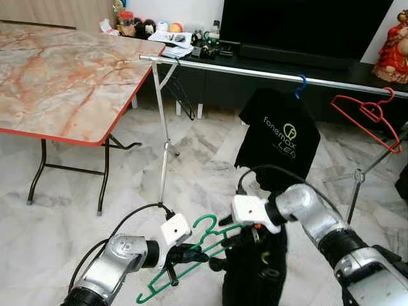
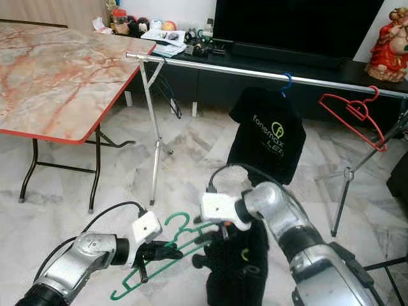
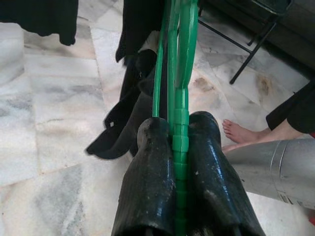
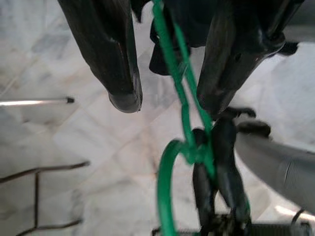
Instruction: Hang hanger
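A green plastic hanger [image 1: 189, 260] hangs low over the floor in front of me, and my left gripper [image 1: 199, 257] is shut on its sloping upper arm. In the left wrist view both black fingers [image 3: 155, 162] press against the green hanger [image 3: 179, 98]. A black garment [image 1: 255, 271] droops from the hanger's right side. My right gripper [image 1: 223, 242] stands open around the hanger near its hook; the right wrist view shows the green hanger [image 4: 172, 73] running between the spread fingers [image 4: 120, 83]. The silver clothes rail [image 1: 255, 73] spans the room farther ahead, higher up.
On the rail hang a black printed T-shirt [image 1: 280, 137] on a blue hanger and an empty red hanger [image 1: 370, 115]. A marble-top folding table [image 1: 64, 76] stands to the left. Behind the rail is a dark TV console [image 1: 287, 60]. A person's bare foot [image 3: 241, 132] rests on the floor nearby.
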You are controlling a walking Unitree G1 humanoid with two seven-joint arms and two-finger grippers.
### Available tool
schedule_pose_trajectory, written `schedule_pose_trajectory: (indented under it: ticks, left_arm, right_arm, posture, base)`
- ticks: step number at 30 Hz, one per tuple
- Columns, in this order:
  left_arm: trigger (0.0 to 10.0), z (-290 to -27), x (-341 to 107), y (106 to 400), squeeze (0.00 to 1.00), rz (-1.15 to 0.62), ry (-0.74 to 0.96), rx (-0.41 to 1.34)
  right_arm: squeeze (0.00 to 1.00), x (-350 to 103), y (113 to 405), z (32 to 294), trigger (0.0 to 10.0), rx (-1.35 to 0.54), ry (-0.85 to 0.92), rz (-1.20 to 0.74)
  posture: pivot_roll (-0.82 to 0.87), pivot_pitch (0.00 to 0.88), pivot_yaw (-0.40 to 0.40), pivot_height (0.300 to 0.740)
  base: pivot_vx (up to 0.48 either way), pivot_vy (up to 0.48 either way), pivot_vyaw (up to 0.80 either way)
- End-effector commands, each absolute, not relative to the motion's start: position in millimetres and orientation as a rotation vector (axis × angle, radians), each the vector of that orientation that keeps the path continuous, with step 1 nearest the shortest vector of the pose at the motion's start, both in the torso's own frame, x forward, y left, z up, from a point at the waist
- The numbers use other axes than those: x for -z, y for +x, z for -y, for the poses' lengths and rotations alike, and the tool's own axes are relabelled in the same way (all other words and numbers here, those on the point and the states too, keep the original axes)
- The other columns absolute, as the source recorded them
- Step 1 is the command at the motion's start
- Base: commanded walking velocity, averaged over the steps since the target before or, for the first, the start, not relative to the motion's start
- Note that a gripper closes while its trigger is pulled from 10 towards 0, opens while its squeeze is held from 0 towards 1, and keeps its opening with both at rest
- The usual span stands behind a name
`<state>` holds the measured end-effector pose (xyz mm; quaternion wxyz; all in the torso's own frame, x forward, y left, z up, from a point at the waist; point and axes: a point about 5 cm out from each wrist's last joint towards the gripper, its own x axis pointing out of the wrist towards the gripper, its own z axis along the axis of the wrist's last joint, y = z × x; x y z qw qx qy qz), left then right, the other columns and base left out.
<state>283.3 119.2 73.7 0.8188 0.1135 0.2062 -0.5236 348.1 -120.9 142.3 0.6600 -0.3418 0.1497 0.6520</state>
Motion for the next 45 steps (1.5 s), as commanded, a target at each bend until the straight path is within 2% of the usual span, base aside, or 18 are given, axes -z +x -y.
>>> schedule_pose_trajectory:
  ticks: [1, 4, 8, 13, 19, 20, 21, 22, 23, 26, 27, 28, 36, 37, 40, 41, 42, 45]
  left_arm:
    - [0.0, -118.5, -76.6, 284.8, 0.00, -0.422, 0.237, 1.122]
    - [0.0, -118.7, -76.6, 285.1, 0.00, -0.421, 0.240, 1.122]
    - [0.0, -122.9, -75.8, 284.7, 0.00, -0.421, 0.245, 1.114]
    - [0.0, -130.2, -77.5, 282.6, 0.00, -0.418, 0.223, 1.098]
    - [0.0, -141.4, -79.2, 282.9, 0.00, -0.418, 0.213, 1.069]
    - [0.0, -144.8, -81.1, 283.1, 0.00, -0.413, 0.204, 1.063]
    - [0.0, -144.8, -81.1, 283.1, 0.00, -0.413, 0.204, 1.063]
    - [0.0, -147.0, -82.8, 283.4, 0.00, -0.407, 0.196, 1.060]
    - [0.0, -149.5, -85.2, 283.3, 0.00, -0.402, 0.185, 1.061]
    - [0.0, -153.7, -90.6, 281.9, 0.00, -0.391, 0.162, 1.083]
    - [0.0, -154.3, -91.6, 281.4, 0.00, -0.389, 0.158, 1.092]
    - [0.0, -155.1, -93.1, 280.5, 0.00, -0.389, 0.156, 1.106]
    - [0.0, -163.7, -100.7, 272.8, 0.00, -0.410, 0.165, 1.187]
    - [0.0, -165.9, -100.9, 271.0, 0.00, -0.421, 0.176, 1.201]
    - [0.0, -169.8, -102.1, 267.7, 0.00, -0.439, 0.194, 1.226]
    - [0.0, -170.4, -102.6, 267.8, 0.00, -0.440, 0.197, 1.227]
    - [0.0, -171.1, -103.5, 267.9, 0.00, -0.440, 0.200, 1.228]
    - [0.0, -170.7, -105.9, 267.7, 0.00, -0.437, 0.201, 1.238]
  right_arm:
    - [0.00, -155.1, 351.3, 121.8, 10.0, -1.476, -0.782, -0.298]
    - [0.00, -157.8, 352.4, 126.2, 10.0, -1.472, -0.824, -0.313]
    - [0.00, -160.8, 360.4, 145.5, 10.0, -1.335, -0.913, -0.331]
    - [0.00, -167.5, 365.9, 178.4, 10.0, -1.138, -0.822, -0.301]
    - [0.00, -157.5, 355.1, 212.8, 10.0, -1.073, -0.735, -0.354]
    - [0.13, -148.9, 348.0, 220.2, 10.0, -1.095, -0.717, -0.390]
    - [0.13, -148.9, 348.0, 220.2, 10.0, -1.095, -0.717, -0.390]
    - [0.93, -142.9, 342.6, 224.2, 10.0, -1.114, -0.699, -0.408]
    - [1.00, -135.4, 336.5, 228.6, 10.0, -1.123, -0.682, -0.422]
    - [1.00, -119.7, 325.8, 236.2, 10.0, -1.111, -0.624, -0.454]
    - [0.17, -115.5, 323.8, 237.9, 10.0, -1.100, -0.617, -0.466]
    - [0.00, -109.5, 320.1, 239.7, 10.0, -1.097, -0.604, -0.483]
    - [0.00, -88.7, 307.2, 251.2, 10.0, -1.017, -0.585, -0.527]
    - [1.00, -88.7, 306.9, 251.9, 10.0, -1.010, -0.569, -0.520]
    - [1.00, -90.6, 307.2, 254.5, 10.0, -0.979, -0.575, -0.487]
    - [0.20, -91.0, 307.6, 255.1, 10.0, -0.971, -0.572, -0.483]
    - [0.00, -91.0, 307.3, 255.8, 10.0, -0.969, -0.565, -0.483]
    - [0.00, -89.6, 306.4, 257.4, 10.0, -0.960, -0.564, -0.490]
  posture:
    - [0.03, 0.074, -0.119, 0.740]
    - [0.03, 0.076, -0.119, 0.740]
    - [0.03, 0.080, -0.121, 0.740]
    - [0.03, 0.084, -0.121, 0.740]
    - [0.02, 0.087, -0.117, 0.740]
    - [0.02, 0.089, -0.114, 0.740]
    - [0.02, 0.089, -0.114, 0.740]
    - [0.02, 0.088, -0.113, 0.740]
    - [0.02, 0.087, -0.110, 0.740]
    - [0.02, 0.087, -0.104, 0.740]
    - [0.02, 0.088, -0.103, 0.740]
    - [0.02, 0.086, -0.099, 0.740]
    - [0.02, 0.082, -0.093, 0.740]
    - [0.02, 0.080, -0.092, 0.740]
    - [0.02, 0.080, -0.092, 0.740]
    - [0.02, 0.080, -0.092, 0.740]
    - [0.02, 0.077, -0.091, 0.740]
    - [0.02, 0.072, -0.093, 0.740]
  base:
    - [0.000, 0.000, 0.00]
    - [0.000, 0.000, 0.00]
    - [0.000, 0.000, 0.00]
    - [0.000, 0.000, 0.00]
    - [0.000, 0.000, 0.00]
    - [0.000, 0.000, 0.00]
    - [0.000, 0.000, 0.00]
    - [0.000, 0.000, 0.00]
    - [0.000, 0.000, 0.00]
    - [0.000, 0.000, 0.00]
    - [0.000, 0.000, 0.00]
    - [0.000, 0.000, 0.00]
    - [0.000, 0.000, 0.00]
    - [0.000, 0.000, 0.00]
    - [0.000, 0.000, 0.00]
    - [0.000, 0.000, 0.00]
    - [0.000, 0.000, 0.00]
    - [0.000, 0.000, 0.00]
